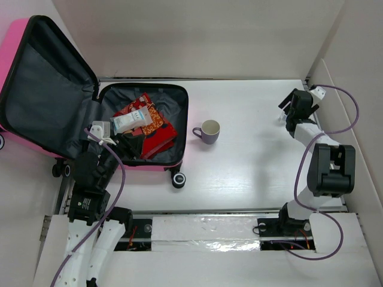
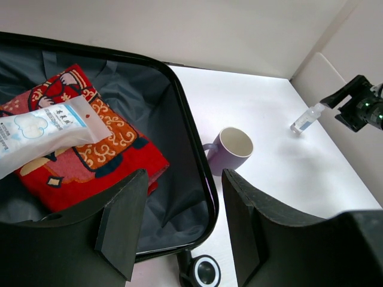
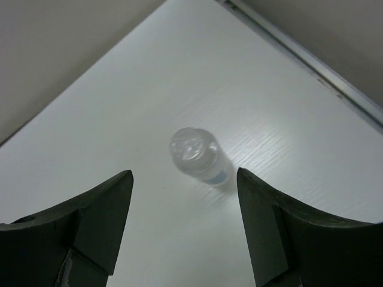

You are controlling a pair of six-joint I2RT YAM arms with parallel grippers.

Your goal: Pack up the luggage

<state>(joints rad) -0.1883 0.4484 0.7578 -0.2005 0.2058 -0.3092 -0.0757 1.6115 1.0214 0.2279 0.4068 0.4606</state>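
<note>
The pink luggage (image 1: pixel 45 89) lies open at the left, its lid propped up and its dark grey lining (image 2: pixel 173 203) showing. Inside it lie a red patterned cloth (image 1: pixel 158 128) (image 2: pixel 90 143) and, on top of that, a white packet (image 1: pixel 131 119) (image 2: pixel 42 131). My left gripper (image 1: pixel 119 146) (image 2: pixel 185 176) hovers over the luggage's near left part, open and empty. At the far right a small clear bottle (image 3: pixel 196 154) (image 2: pixel 306 118) stands upright on the table. My right gripper (image 1: pixel 286 110) (image 3: pixel 184 179) is above it, open, with the bottle just beyond its fingertips.
A purple mug (image 1: pixel 208 130) (image 2: pixel 230 149) stands on the table just right of the luggage. A black luggage wheel (image 1: pixel 178 178) (image 2: pixel 205 272) sticks out at the near corner. White walls (image 1: pixel 335 78) close the table at the back and right.
</note>
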